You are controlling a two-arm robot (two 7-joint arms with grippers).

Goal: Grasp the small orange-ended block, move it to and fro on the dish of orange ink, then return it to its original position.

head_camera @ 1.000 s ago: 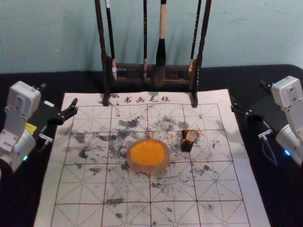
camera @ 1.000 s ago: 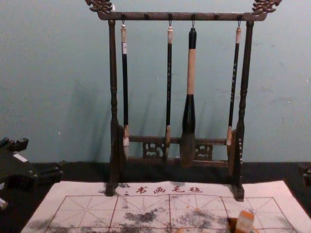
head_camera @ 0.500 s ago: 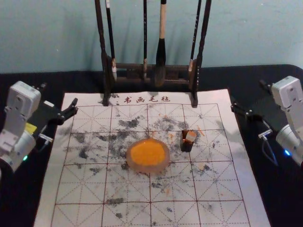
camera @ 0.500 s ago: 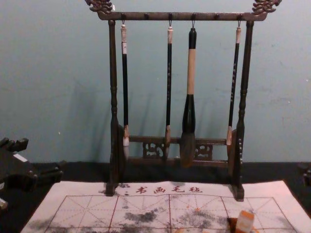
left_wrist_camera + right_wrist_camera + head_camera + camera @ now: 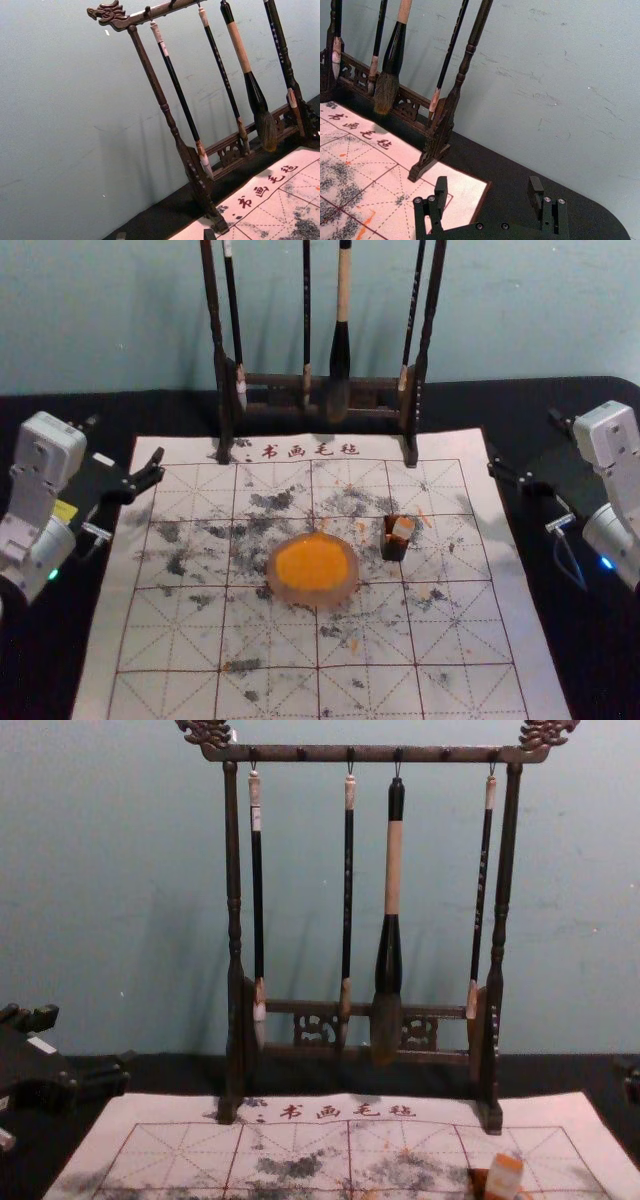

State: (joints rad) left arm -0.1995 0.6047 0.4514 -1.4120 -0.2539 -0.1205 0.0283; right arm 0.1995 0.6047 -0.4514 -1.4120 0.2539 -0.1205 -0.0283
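On blk tbl (image 5: 590,660), inky mat (image 5: 480,620)

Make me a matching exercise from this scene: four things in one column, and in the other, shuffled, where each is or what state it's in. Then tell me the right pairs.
Column one
1. Dish
2. Small block
3. Thickest brush
4. Right gripper

Column two
A. Hangs from the wooden rack, bristles down
B. Fingers apart, with nothing between them
C. On the mat, holding orange ink
D. At the small dark holder, to the right of the ink

Right pairs
1-C, 2-D, 3-A, 4-B
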